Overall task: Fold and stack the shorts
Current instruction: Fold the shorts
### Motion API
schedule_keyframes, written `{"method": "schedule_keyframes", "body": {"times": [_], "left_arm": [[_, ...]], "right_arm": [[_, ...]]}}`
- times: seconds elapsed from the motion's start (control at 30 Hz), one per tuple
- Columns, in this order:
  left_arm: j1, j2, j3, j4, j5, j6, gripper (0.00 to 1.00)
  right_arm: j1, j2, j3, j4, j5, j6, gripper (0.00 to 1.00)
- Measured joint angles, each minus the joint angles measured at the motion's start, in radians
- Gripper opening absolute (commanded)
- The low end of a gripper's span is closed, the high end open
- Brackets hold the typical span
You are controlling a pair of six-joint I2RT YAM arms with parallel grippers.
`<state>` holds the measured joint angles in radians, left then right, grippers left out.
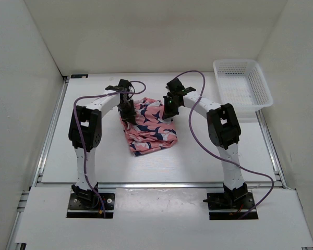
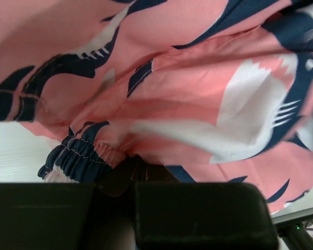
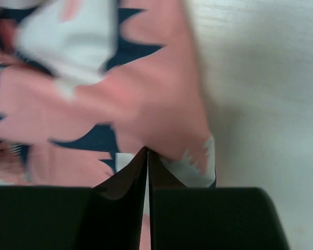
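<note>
Shorts (image 1: 148, 133) are pinched mid-table by the left hand (image 1: 128, 111) and the right hand (image 1: 169, 108), both closed on fabric; a mesh basket (image 1: 240, 86) is set at the far right corner.

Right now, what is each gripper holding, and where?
Both pinch the shorts: left gripper by the gathered navy waistband, right gripper near the right edge.

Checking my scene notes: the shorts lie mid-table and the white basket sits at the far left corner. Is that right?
No. The white basket sits at the far right corner, as the top external view shows; the shorts do lie mid-table.
</note>
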<state>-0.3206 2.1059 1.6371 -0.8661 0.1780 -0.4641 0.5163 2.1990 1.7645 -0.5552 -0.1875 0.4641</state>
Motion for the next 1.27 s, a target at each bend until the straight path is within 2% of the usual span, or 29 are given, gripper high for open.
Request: {"method": "schedule_keyframes", "body": {"times": [0.1,0.27,0.37,0.4,0.5,0.6,0.63,0.7,0.73,0.77,0.8,0.83,0.87,1.07,1.27], "left_arm": [[0.031,-0.002,-0.008,0.002,-0.002,0.013,0.11],[0.032,-0.005,-0.014,0.004,0.005,0.035,0.11],[0.031,-0.031,-0.015,-0.008,0.017,0.053,0.11],[0.031,-0.047,-0.015,-0.016,0.02,0.058,0.11],[0.03,-0.129,-0.014,-0.052,0.023,0.072,0.11],[0.031,-0.238,-0.003,-0.078,0.022,0.082,0.13],[0.03,-0.28,-0.003,-0.084,0.021,0.083,0.15],[0.03,-0.364,-0.002,-0.098,0.016,0.09,0.27],[0.031,-0.41,-0.003,-0.106,0.009,0.093,0.39],[0.031,-0.459,-0.003,-0.111,-0.002,0.094,0.55],[0.031,-0.51,-0.007,-0.113,-0.017,0.093,0.83],[0.031,-0.559,-0.013,-0.117,-0.037,0.098,0.94],[0.031,-0.617,-0.02,-0.124,-0.059,0.098,1.0],[0.031,-0.939,-0.069,-0.144,-0.236,0.066,1.0],[0.031,-1.182,-0.171,-0.166,-0.379,0.01,1.0]], "right_arm": [[0.0,0.084,0.028,0.005,-0.011,0.011,0.04],[0.0,0.072,0.03,0.005,0.006,0.02,0.04],[0.001,-0.006,-0.032,-0.011,0.045,0.021,0.17],[0.001,-0.049,-0.055,-0.02,0.058,0.022,0.27],[-0.004,-0.205,-0.108,-0.033,0.088,0.018,0.46],[-0.006,-0.378,-0.156,-0.025,0.121,0.007,0.61],[-0.006,-0.431,-0.177,-0.025,0.139,0.004,0.75],[-0.005,-0.528,-0.231,-0.029,0.193,0.002,0.87],[-0.005,-0.573,-0.266,-0.039,0.235,0.002,0.98],[-0.005,-0.618,-0.303,-0.05,0.275,0.003,1.0],[-0.006,-0.661,-0.336,-0.072,0.319,0.004,1.0],[-0.014,-0.701,-0.364,-0.097,0.36,0.005,1.0],[-0.024,-0.74,-0.385,-0.124,0.406,0.004,1.0],[-0.138,-0.969,-0.431,-0.251,0.689,0.021,1.0],[-0.202,-1.139,-0.475,-0.317,0.828,0.031,1.0]]}}
